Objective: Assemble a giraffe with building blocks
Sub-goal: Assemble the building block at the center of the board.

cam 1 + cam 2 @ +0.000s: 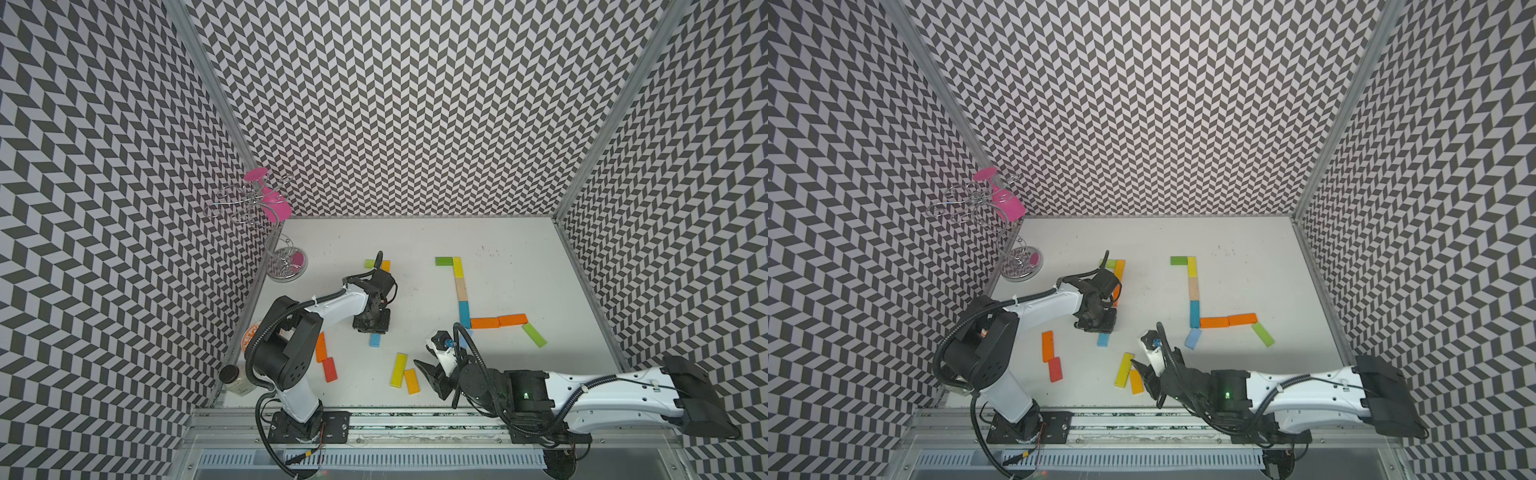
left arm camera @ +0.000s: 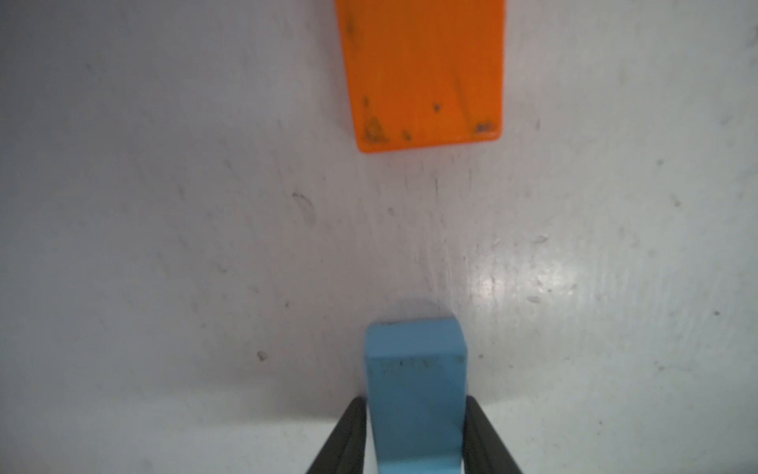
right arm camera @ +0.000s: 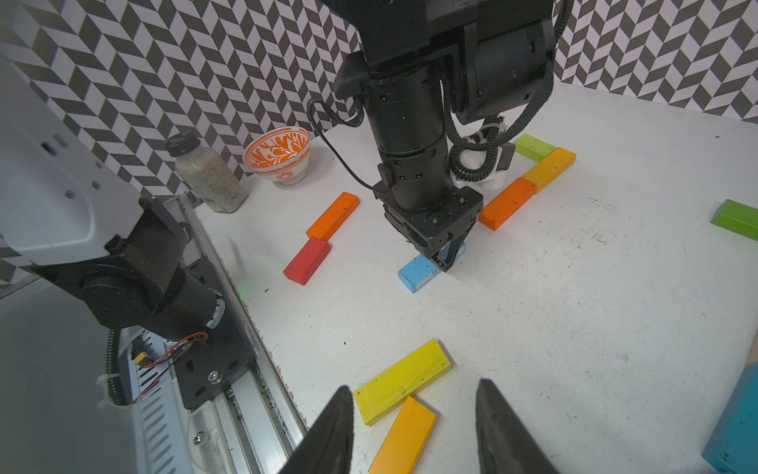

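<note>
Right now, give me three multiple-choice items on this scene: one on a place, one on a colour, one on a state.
1. Where does the patterned bowl stand?
A) beside the jar
B) on top of a block
C) held in the air

2. What colour is the gripped block in the left gripper?
A) red
B) green
C) light blue

3. The right gripper is:
A) shut on a yellow block
B) open, holding nothing
C) shut on the bowl

Answers:
1 A, since the right wrist view shows it standing next to the jar.
2 C, since light blue shows between the jaws in the left wrist view.
3 B, since its jaws stand wide apart with nothing clamped.
</note>
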You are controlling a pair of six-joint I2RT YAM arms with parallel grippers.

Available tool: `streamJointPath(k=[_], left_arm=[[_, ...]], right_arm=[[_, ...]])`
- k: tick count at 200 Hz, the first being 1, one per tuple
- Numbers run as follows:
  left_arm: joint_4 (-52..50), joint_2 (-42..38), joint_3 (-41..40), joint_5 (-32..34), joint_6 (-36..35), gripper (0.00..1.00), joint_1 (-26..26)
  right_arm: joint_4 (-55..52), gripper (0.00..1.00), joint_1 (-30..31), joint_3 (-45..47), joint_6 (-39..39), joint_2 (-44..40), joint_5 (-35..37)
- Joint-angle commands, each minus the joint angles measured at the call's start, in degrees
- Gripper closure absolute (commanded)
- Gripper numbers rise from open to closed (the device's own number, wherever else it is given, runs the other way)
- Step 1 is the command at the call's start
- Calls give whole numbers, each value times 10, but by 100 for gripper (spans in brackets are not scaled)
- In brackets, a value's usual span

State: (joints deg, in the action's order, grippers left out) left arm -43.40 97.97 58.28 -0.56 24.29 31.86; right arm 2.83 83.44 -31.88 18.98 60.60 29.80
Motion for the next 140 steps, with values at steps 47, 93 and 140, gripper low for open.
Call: streamJointPath(k=[47,93,140], left_arm=[[0,49,60,21,7,67,-6],[2,69,76,21,13,69,-13],[-4,78,93,24,16,71,-23]], right_arm=[[11,53,-4,-19,-4,7,0],[9,53,-11,-11,-3,-9,4],[13,53,-15,-3,0,-14,2]])
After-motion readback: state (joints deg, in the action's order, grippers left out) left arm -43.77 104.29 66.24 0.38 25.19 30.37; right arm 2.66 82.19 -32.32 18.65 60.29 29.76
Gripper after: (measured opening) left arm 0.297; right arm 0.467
